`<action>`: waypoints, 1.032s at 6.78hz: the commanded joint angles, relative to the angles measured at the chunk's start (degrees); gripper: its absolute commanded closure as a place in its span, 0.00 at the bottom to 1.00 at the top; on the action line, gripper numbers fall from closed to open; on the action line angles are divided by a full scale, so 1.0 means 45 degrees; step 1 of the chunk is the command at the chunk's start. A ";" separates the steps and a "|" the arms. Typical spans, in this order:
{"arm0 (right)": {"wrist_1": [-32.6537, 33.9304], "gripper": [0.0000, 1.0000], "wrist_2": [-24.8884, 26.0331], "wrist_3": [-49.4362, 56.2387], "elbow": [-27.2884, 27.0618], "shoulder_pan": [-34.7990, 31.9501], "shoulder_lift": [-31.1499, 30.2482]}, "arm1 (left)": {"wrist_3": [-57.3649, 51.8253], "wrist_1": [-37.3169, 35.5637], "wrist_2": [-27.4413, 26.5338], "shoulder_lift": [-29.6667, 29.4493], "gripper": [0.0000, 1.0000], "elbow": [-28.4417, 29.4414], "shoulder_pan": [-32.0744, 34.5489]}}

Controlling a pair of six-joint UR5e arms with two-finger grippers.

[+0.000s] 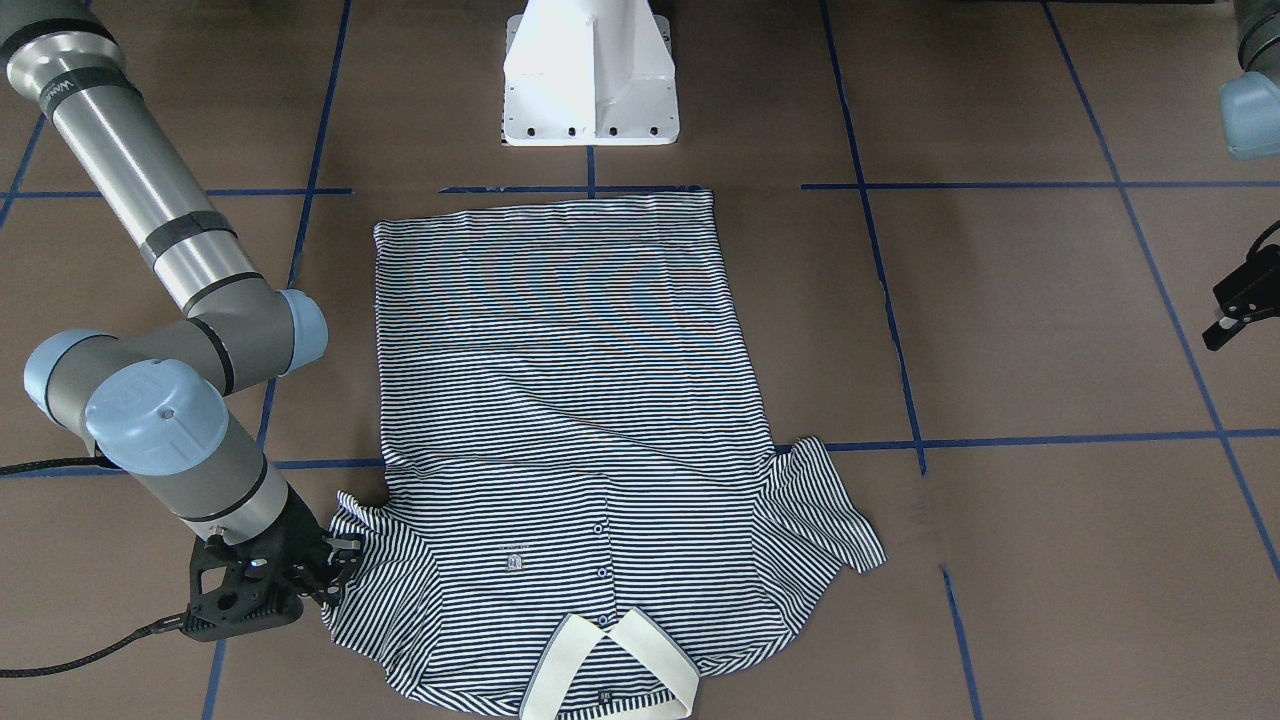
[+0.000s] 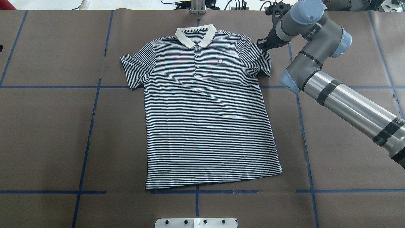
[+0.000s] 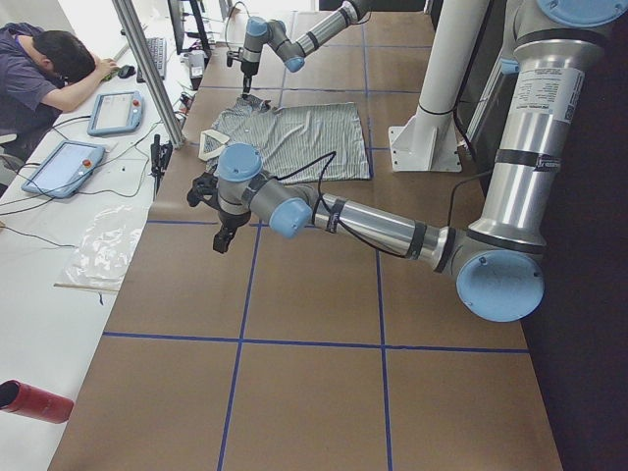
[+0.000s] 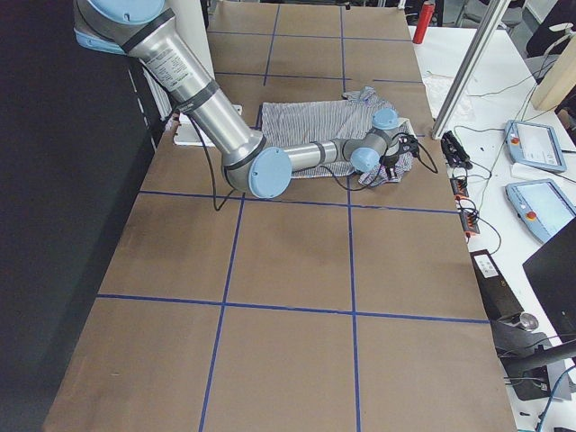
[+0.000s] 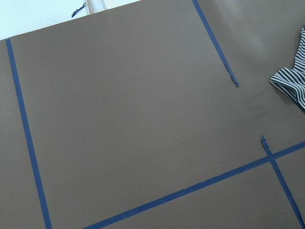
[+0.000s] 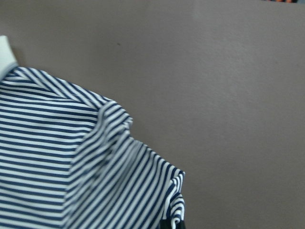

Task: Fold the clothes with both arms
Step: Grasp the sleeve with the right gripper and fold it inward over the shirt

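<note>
Right arm (image 1: 160, 400) nearest the front-facing lens, elbow bent, wrist low over the tabletop (image 1: 1000, 300). Right hand (image 1: 335, 578) sits at the outer edge of one sleeve (image 1: 375, 560) of the polo shirt (image 1: 570, 400). That sleeve is bunched and puckered. In the right wrist view the striped hem runs down to a black fingertip (image 6: 174, 223), so the hand reads as closed on the sleeve hem.

Shirt lies front up, mostly flat, in the middle of the tabletop. Hem is towards the white pedestal (image 1: 590, 75), cream collar (image 1: 610, 665) at the far side from the robot. Placket buttons (image 1: 600, 550) and chest logo (image 1: 513, 562) face up. Other sleeve (image 1: 820, 510) is spread out flat, free of either hand.

Left hand (image 1: 1240, 300) shows only partly at the frame edge, held above bare tabletop, well apart from the shirt; it is open

Blue tape lines (image 1: 1050, 438) grid the brown surface
</note>
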State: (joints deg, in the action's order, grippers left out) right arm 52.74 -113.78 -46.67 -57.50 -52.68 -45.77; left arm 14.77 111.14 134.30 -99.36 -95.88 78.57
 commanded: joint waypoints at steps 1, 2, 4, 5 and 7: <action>0.1846 1.00 -0.0360 -0.0097 -0.1514 0.0220 0.0635 | -0.0001 -0.0010 0.0000 -0.0011 0.00 0.0018 0.0000; 0.2435 1.00 0.0239 -0.0582 -0.1460 0.0977 0.1161 | -0.0001 0.0009 0.0000 -0.0011 0.00 0.0076 0.0000; 0.2851 1.00 0.2466 -0.0918 0.0732 0.1900 0.3070 | 0.0018 0.0009 0.0000 -0.0011 0.00 0.0057 0.0000; 0.2774 0.15 0.2723 -0.0900 0.1076 0.1902 0.3177 | 0.0057 0.0009 0.0000 -0.0030 0.00 0.0018 0.0000; 0.2231 0.00 0.2687 -0.0880 0.1060 0.1883 0.3082 | 0.0526 0.0067 -0.0039 -0.0224 0.00 -0.0002 -0.0350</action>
State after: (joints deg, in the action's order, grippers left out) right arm 64.52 -101.77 -50.64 -53.09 -44.21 -31.79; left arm 16.39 111.28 134.26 -99.74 -95.87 77.84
